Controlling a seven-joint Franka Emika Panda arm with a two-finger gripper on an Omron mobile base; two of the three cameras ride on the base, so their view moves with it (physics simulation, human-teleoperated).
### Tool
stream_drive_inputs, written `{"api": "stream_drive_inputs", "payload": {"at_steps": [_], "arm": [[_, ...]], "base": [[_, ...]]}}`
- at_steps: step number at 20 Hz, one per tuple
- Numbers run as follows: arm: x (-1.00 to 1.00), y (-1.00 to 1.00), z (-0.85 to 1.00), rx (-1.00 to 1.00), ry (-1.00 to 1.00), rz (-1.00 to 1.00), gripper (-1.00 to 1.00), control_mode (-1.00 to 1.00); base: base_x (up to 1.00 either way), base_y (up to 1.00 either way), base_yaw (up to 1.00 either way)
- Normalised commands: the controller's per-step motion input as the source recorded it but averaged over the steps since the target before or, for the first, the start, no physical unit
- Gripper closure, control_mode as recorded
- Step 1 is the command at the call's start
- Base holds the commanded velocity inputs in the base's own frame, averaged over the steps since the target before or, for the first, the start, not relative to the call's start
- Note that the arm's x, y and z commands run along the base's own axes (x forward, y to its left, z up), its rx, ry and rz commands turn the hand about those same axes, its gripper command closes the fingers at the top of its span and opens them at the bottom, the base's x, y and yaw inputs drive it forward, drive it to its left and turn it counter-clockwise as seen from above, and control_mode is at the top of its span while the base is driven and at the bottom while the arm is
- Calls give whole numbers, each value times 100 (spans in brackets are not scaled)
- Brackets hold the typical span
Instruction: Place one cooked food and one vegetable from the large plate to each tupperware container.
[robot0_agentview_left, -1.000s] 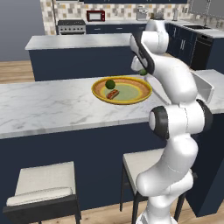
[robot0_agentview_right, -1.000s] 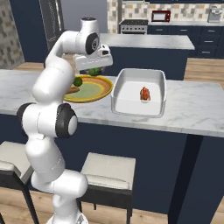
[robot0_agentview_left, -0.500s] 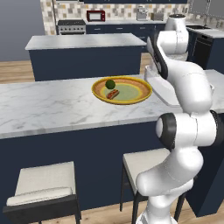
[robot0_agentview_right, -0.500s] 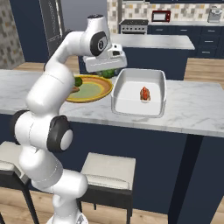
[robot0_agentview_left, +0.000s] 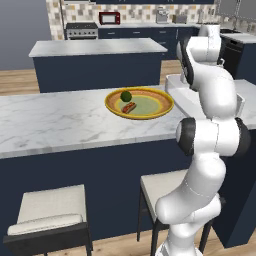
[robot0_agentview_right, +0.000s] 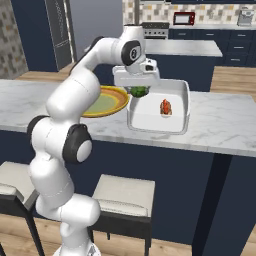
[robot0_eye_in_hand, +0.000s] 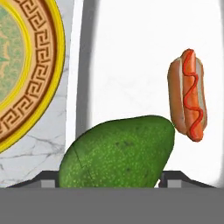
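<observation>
My gripper (robot0_agentview_right: 139, 93) is shut on a green avocado (robot0_eye_in_hand: 118, 153), which hangs just above the left end of a white tupperware container (robot0_agentview_right: 181, 125). A hot dog (robot0_agentview_right: 165, 107) lies inside that container, to the right of the avocado in the hand view. The large plate (robot0_agentview_left: 161, 102), yellow-rimmed with a pale green centre, sits on the marble counter to the left of the container. On it rest a round green vegetable (robot0_agentview_left: 126, 96) and a second hot dog (robot0_agentview_left: 129, 107). In the hand view the plate's patterned rim (robot0_eye_in_hand: 39, 78) and the container's wall (robot0_eye_in_hand: 81, 65) lie close together.
The marble counter (robot0_agentview_left: 50, 122) stretches left of the plate. Two stools (robot0_agentview_left: 47, 215) stand under its front edge. A second island (robot0_agentview_left: 95, 47) and the kitchen's back wall with a stove lie beyond.
The arm has swung right from above the plate to above the container, carrying the avocado with it. Plate, container and hot dogs have stayed put.
</observation>
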Motion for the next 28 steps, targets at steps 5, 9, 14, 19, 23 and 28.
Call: {"api": "stream_drive_inputs", "payload": {"at_steps": [5,9,14,19,23,28], "arm": [[28,-11,-21,6,9,0,100,-100],[9,-17,-44,0,0,0,100,-100],[1,-4,-39,0,0,0,100,-100],[12,-15,-49,0,0,0,100,-100],[14,-16,-20,0,-1,6,100,-100],[17,-12,0,0,0,7,100,-100]], "base": [[0,0,0],[0,0,0],[0,0,0],[0,0,0],[0,0,0],[0,0,0]]}}
